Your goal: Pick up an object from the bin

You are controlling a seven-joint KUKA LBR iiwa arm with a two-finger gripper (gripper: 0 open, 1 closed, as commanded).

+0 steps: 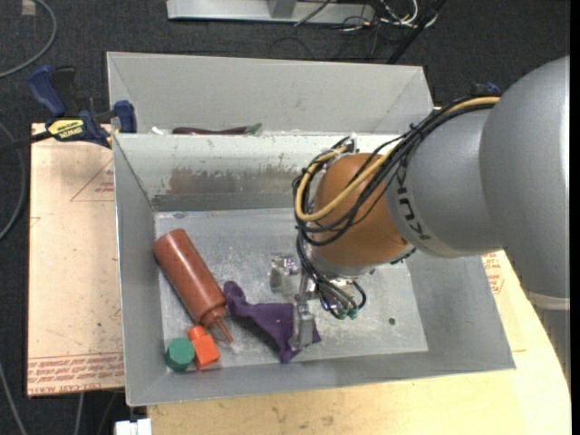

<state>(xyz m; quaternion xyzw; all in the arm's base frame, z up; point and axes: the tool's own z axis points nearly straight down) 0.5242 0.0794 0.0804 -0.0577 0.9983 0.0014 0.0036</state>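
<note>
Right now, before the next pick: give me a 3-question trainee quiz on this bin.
1. True or false: the bottle lies on its side in the left half of the bin.
2. Which thing is the end effector over? A. the bottle B. the purple toy C. a yellow ball
3. Fill in: near the bottle's nozzle, the orange block sits beside a ____ cap.

Key: 1 true; 2 B; 3 green.
</note>
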